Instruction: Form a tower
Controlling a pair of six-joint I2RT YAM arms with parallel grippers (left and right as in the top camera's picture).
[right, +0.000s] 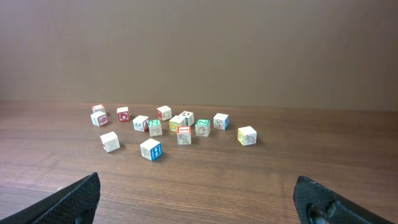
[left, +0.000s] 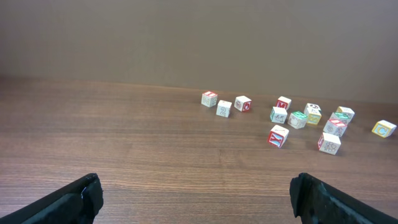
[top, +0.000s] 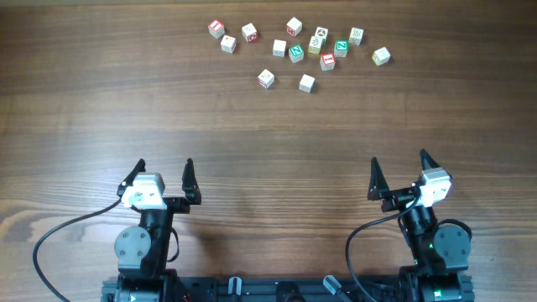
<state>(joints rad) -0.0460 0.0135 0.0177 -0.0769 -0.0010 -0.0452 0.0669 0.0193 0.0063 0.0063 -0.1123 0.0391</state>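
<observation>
Facing bare table (top: 268,143), left claw (top: 164,164) and right claw (top: 399,158) gape, cubes (top: 296,52) far off.

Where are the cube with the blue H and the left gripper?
Blue H cube (right: 152,150): right wrist view, the cube's middle, beside its H.
Left gripper (top: 164,164): overhead view, midway between its open fingertips.

Small pale wooden letter cubes (top: 296,53) — loosely clustered, far side; two green-faced

Cubes (top: 307,82): letters were too small to read overhead.
Left pincer (left: 196,186): fingers were cut by bottom edge.
Right pincer (right: 198,186): same.
</observation>
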